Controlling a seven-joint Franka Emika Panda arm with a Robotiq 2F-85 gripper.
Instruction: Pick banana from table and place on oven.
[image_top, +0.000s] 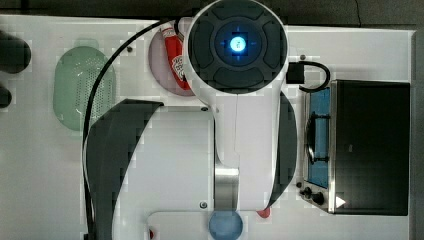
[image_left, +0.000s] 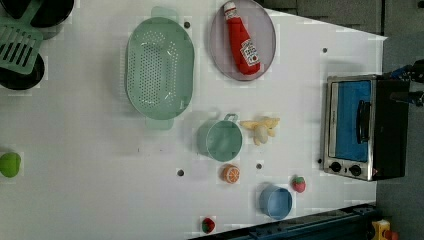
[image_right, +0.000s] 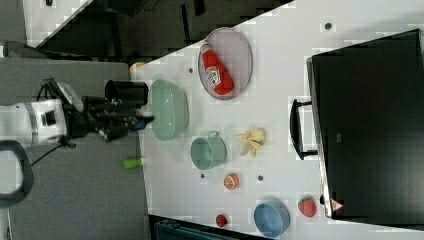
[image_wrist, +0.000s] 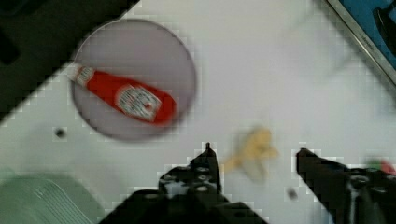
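Nothing done yet: banana (image_left: 261, 129) lies mid-frame on the worktop (image_left: 90, 165); gripper (image_wrist: 254, 161) hangs open, empty; oven (image_left: 387, 127) top bare.

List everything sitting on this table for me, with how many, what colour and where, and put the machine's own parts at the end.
banana: one, pale yellow, on the table beside the green cup.
oven: one, black with blue door, at the left view's right.
table: one, white, under everything.
ketchup bottle: one, red, lying on the plate.
plate: one, grey, round.
colander: one, pale green.
green cup: one, with handle.
blue bowl: one, near the table edge.
orange slice: one.
strawberries: two, red; the other at the edge.
green ball: one.
spatula: one, green.
arm: one, white.
gripper: one, black, jaws open above the banana.
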